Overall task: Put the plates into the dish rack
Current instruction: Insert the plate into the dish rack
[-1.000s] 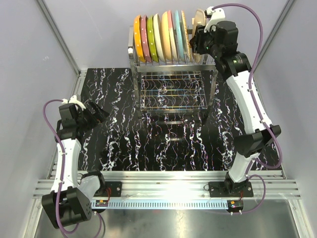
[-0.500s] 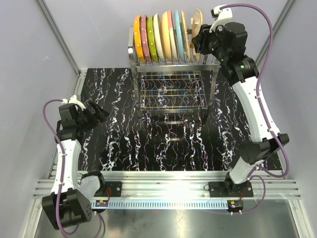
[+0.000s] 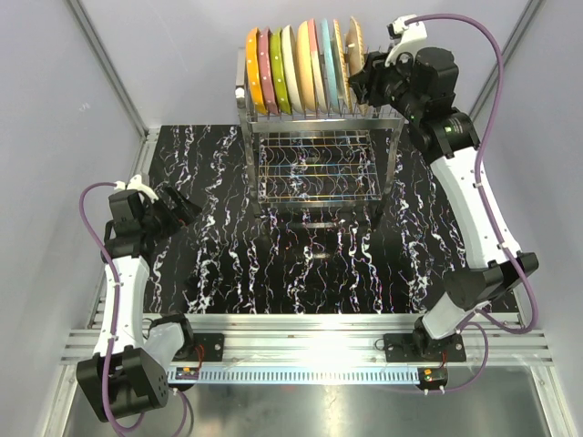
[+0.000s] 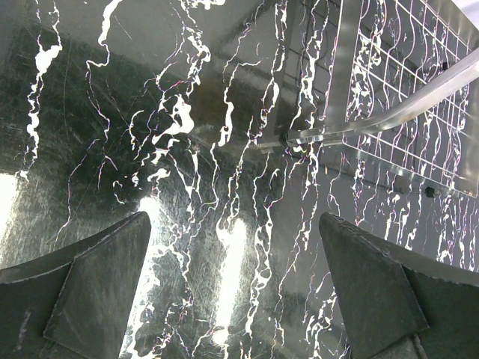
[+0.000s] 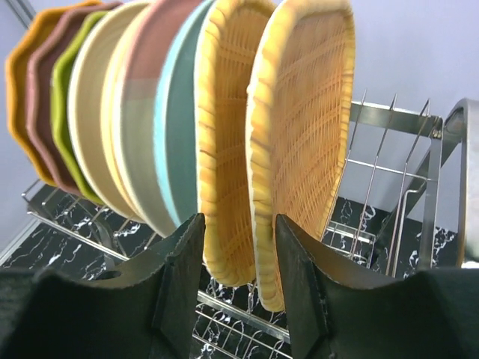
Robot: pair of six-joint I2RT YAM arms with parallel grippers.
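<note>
Several plates [image 3: 296, 71] stand on edge in the top tier of the steel dish rack [image 3: 314, 173]: orange, pink, lime-green, cream, tan and light blue, then two woven tan ones. The last woven plate [image 5: 307, 127] stands upright at the row's right end [image 3: 356, 45]. My right gripper [image 5: 238, 221] is open, and the lower rims of both woven plates lie between its jaws. In the top view it [image 3: 366, 77] is at the rack's right end. My left gripper [image 4: 236, 218] is open and empty over the black marbled table, far left [image 3: 187, 208].
The rack's lower wire grid shelf [image 4: 404, 112] is bare. A few free upright prongs [image 5: 378, 172] stand to the right of the last plate. White walls close in the table at the left, back and right.
My right gripper has brought the last woven plate from a tilt beside the row to upright in the rack's right end. The left arm has not moved.
</note>
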